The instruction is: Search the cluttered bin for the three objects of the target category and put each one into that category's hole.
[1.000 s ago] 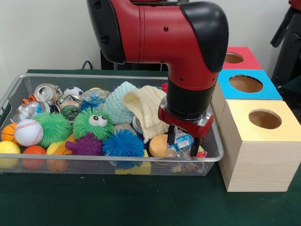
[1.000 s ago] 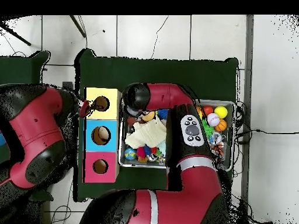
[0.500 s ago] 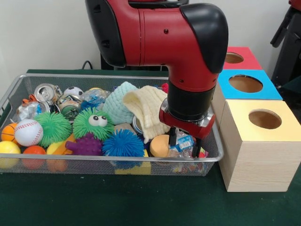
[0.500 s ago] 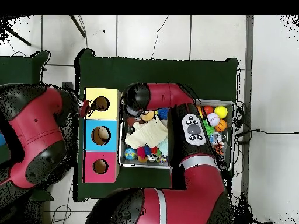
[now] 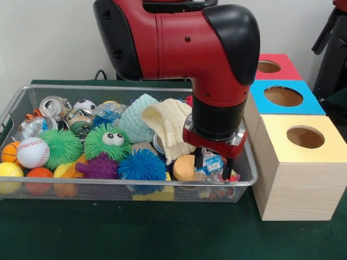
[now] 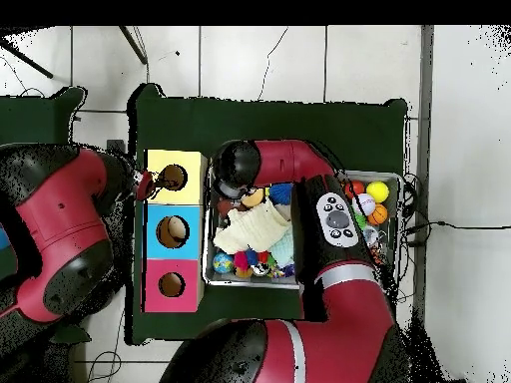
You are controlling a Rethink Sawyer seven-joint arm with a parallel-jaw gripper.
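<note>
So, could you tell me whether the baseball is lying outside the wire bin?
No, the baseball lies inside the wire bin, at its left end.

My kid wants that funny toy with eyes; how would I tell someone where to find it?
Start at the wire mesh bin left of the three boxes with holes. Near its middle, left of the cream cloth, sits the green spiky ball. Another green spiky ball lies beside it, but only this one has two googly eyes.

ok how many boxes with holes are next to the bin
3, in a row beside the bin: the yellow box nearest the camera, the blue box behind it, the red box farthest back.
</note>
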